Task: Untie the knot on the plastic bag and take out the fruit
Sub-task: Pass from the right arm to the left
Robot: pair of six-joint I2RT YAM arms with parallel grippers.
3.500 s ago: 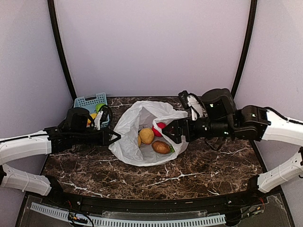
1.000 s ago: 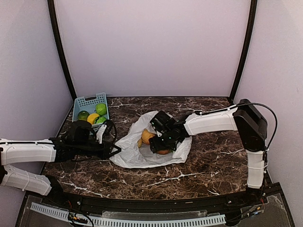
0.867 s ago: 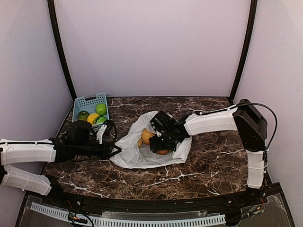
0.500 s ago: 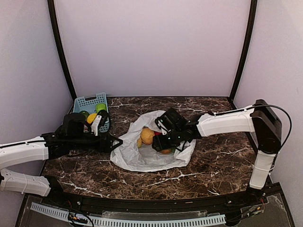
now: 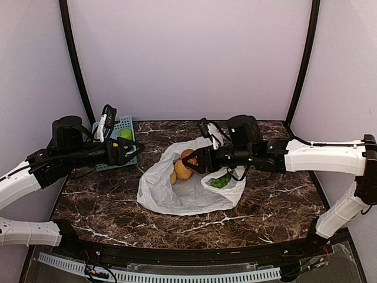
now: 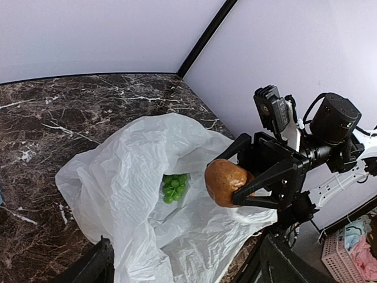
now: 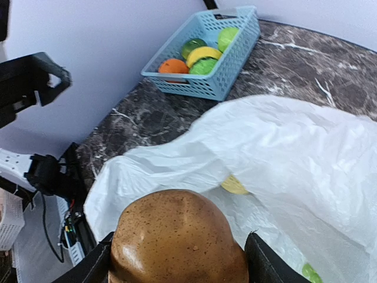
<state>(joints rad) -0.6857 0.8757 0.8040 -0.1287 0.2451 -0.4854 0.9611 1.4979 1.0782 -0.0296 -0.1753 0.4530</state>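
The white plastic bag [image 5: 177, 191] lies open and flattened on the marble table. My right gripper [image 5: 196, 160] hovers over its mouth, shut on a brownish-orange fruit [image 7: 177, 242] that fills the gap between its fingers; from the left wrist, that fruit [image 6: 227, 181] hangs clear above the bag [image 6: 118, 177]. A tan-yellow fruit [image 5: 180, 172] and a green bunch [image 6: 175, 187] lie inside the bag. My left gripper [image 5: 134, 151] is raised left of the bag, open and holding nothing, its fingers [image 6: 97, 265] wide apart. No knot shows.
A blue lattice basket [image 7: 206, 53] with green, yellow and orange fruit stands at the back left, close behind my left gripper. Dark upright posts [image 5: 79, 71] frame the pale walls. The table's left edge drops off beside the basket.
My right gripper lifted the brownish-orange fruit up out of the bag. My left gripper let go of the bag's edge, opened and rose toward the basket.
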